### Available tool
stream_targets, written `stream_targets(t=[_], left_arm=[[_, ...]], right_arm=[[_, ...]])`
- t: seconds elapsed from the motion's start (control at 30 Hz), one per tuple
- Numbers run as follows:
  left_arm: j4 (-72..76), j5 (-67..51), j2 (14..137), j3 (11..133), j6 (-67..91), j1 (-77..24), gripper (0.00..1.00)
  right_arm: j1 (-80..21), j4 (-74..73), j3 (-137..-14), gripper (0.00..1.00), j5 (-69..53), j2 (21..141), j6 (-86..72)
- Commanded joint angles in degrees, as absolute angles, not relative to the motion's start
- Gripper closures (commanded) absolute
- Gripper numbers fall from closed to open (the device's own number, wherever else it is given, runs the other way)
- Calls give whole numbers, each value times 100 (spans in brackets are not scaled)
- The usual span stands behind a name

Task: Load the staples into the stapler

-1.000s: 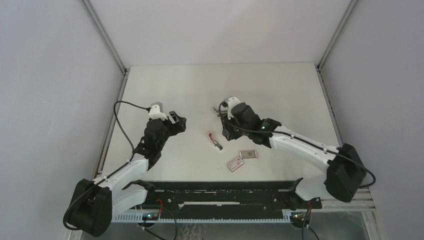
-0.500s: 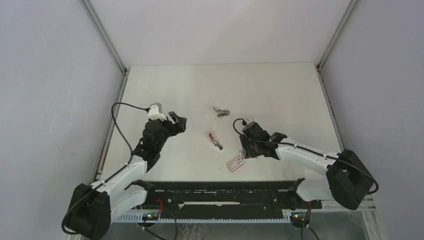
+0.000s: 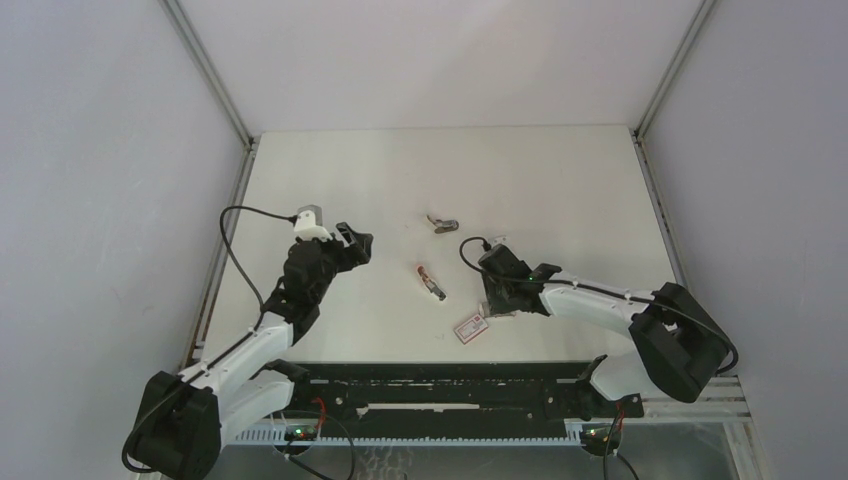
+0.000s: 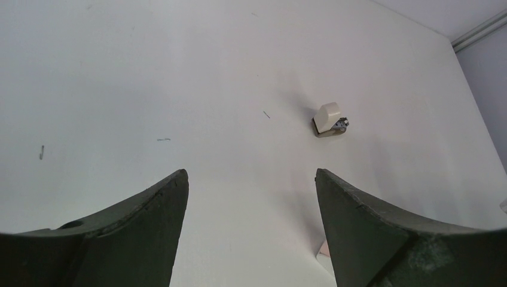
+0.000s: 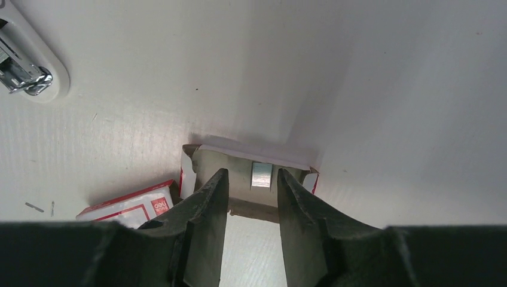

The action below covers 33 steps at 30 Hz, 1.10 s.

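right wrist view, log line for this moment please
right end effector: open, fingers either side of staples in tray | left end effector: open, holding nothing

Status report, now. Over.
Left gripper open, empty. Right gripper open, poised over staples in tray. Nothing in the way.

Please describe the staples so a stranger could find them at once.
Look on the table below the right gripper for an open pale tray. The staples are the small silvery block inside it, unlike the red-labelled white sleeve beside it.
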State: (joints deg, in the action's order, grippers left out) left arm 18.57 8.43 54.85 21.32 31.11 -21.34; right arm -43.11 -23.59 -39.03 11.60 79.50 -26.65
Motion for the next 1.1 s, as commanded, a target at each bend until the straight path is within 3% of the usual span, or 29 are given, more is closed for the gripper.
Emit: stream_targets(t=[0.0, 0.4, 0.63, 0.83, 1.07], left_arm=[[1934, 835, 5450, 2013, 3195, -2114, 18], [1920, 885, 5406, 2003, 3179, -2117, 18], [1974, 755, 5338, 1984, 3125, -2114, 18], [2065, 333, 4957, 2015, 3330, -2269, 18], [2816, -250, 4113, 1703, 4058, -3463, 18]], right_arm=[[-4280, -2118, -3983, 66, 1382, 7989, -2767], [-4275, -2107, -3982, 81, 1472, 8172, -2784], [-4237, -2179, -3985, 87, 1382, 7637, -2664], [-3972, -1750, -3922, 87, 410, 6831, -2417], [-3714, -529, -3912, 87, -1360, 5947, -2635]])
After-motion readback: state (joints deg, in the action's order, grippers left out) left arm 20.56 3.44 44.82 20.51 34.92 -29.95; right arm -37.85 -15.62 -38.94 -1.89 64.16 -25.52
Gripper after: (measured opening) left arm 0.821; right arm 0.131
